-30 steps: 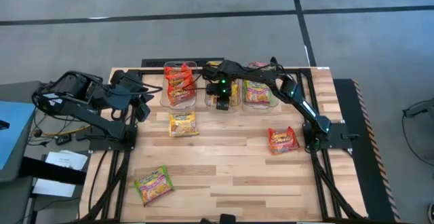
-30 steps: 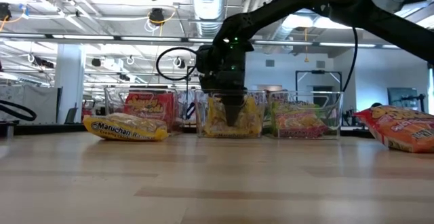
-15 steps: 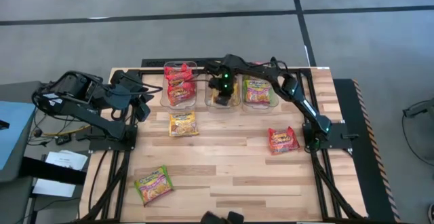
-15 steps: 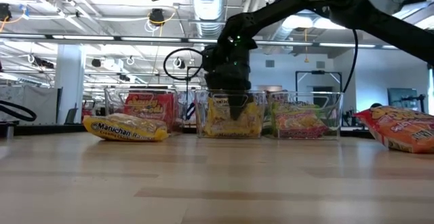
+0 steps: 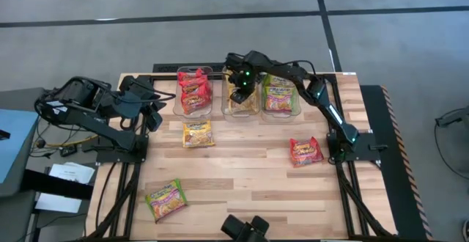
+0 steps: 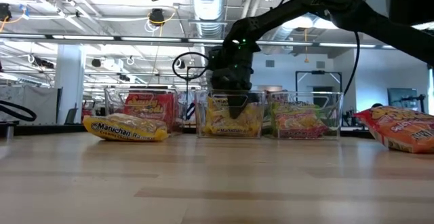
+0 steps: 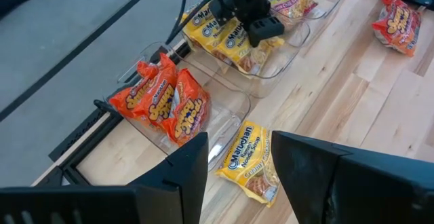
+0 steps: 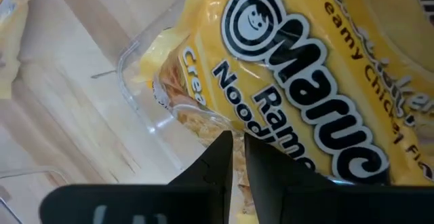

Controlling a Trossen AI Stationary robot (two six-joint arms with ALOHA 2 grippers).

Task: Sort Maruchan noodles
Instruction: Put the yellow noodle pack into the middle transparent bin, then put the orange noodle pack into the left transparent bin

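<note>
Three clear bins stand along the far edge. One holds red-orange Maruchan noodles [image 5: 194,89], the middle one yellow packets [image 7: 227,41], the right one green-and-pink packets [image 5: 278,99]. My right gripper [image 8: 238,163] points down into the middle bin [image 5: 242,107], just over the yellow packets [image 8: 305,81]. Its fingers are shut to a thin slit with nothing between them. My left gripper [image 7: 241,176] waits open and raised at the table's left side [image 5: 152,116]. Loose packets lie flat on the table: yellow [image 5: 198,133], red-orange [image 5: 305,151] and green [image 5: 165,200].
The bins' clear walls [image 6: 203,112] rise around my right gripper's fingers. Bare wood lies between the loose packets in the middle of the table [image 5: 249,176]. A dark object [image 5: 245,229] sits at the near edge.
My right gripper has moved inside the middle bin from its near wall toward the table's far edge. It has risen a little and rolled about its own axis. The yellow packets stay in the bin.
</note>
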